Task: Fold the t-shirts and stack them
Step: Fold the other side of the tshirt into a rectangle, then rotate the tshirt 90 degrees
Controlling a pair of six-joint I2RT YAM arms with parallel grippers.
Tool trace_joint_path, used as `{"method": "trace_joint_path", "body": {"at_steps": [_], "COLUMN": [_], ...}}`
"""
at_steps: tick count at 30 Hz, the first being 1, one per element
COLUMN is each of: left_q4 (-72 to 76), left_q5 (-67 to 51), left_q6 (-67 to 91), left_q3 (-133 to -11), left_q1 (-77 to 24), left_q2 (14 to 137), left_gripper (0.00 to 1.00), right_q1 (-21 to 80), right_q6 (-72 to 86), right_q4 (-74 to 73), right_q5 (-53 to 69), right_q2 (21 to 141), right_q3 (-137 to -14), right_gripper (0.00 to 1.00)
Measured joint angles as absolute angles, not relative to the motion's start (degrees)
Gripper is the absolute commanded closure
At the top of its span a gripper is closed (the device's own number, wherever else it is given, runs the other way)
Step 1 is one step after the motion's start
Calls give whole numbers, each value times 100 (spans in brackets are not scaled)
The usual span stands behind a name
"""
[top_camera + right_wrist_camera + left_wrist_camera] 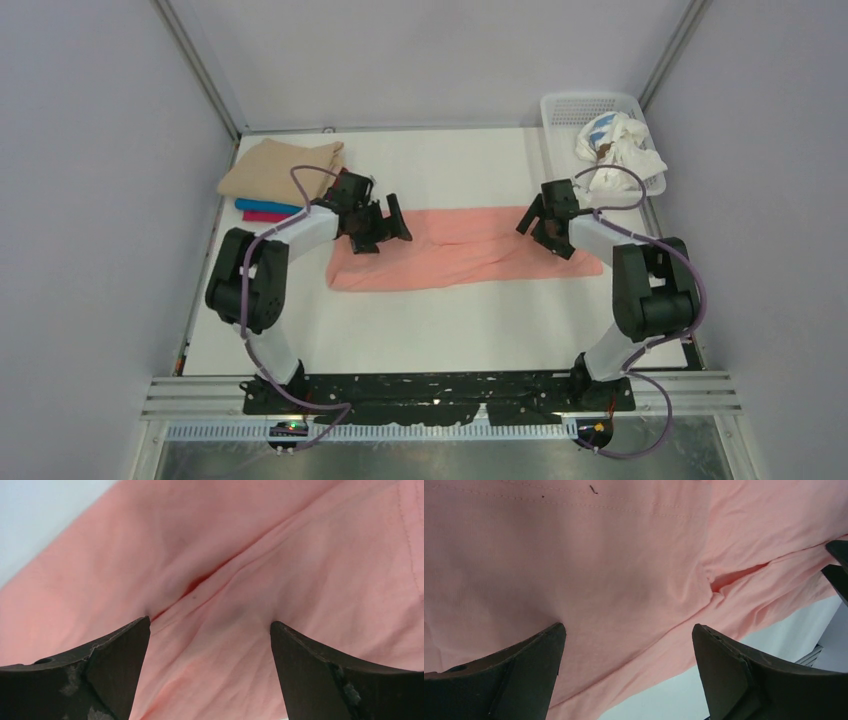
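Note:
A salmon-pink t-shirt (465, 248) lies folded into a long strip across the middle of the table. My left gripper (385, 228) hovers over its left end, jaws wide apart with only pink cloth (614, 580) showing below them. Over the strip's right end my right gripper (540, 225) is open too, and the wrinkled cloth (215, 630) lies flat between its fingertips. A stack of folded t-shirts sits at the back left: a tan one (280, 168) on top, bright blue (262, 206) and magenta (265, 216) edges under it.
A white basket (560, 110) at the back right holds crumpled white cloth (620, 150). Grey walls close in the table on three sides. The arm bases and a black rail (440, 392) run along the near edge.

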State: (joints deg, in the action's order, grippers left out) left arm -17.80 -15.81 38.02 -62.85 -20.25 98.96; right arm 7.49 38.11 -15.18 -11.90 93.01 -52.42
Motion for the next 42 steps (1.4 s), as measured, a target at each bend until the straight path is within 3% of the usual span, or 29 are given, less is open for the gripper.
{"method": "trace_joint_path", "body": {"at_steps": [6,14,19,28,36,42], "left_q4": [-2034,-2477,-2976,-3872,-4095,-4071], "left_q5": [-1776,-1903,-1953,-2287,-2668,-2377], "left_q6": [3903,4005,4007,3951,3826,3435], "left_q3": [-7000,-8495,-9776,-12060,-12254,-11577], "left_q1": [-2012,-2025,-2097,-2349,-2346,-2335], "left_q2": [10742,11806,12597,13922,14018,13292], "left_gripper": [0,0,0,0,0,0], "right_q1": [777,913,1645,2825,4174,4292], "right_q6": [3780,3778,3411,2545,1988,1737], "right_q4": [-1299,-1153,-1686,-2502,-3365,-4082], "right_q5": [-982,-279,532,2102,2211,930], "right_q2": [9255,7723,6794,6681,7000,6379], "right_q3": [-4998,-3544,-2965,-2993,-3559,-4362], "right_gripper": [5,5,5,5,5,5]}}
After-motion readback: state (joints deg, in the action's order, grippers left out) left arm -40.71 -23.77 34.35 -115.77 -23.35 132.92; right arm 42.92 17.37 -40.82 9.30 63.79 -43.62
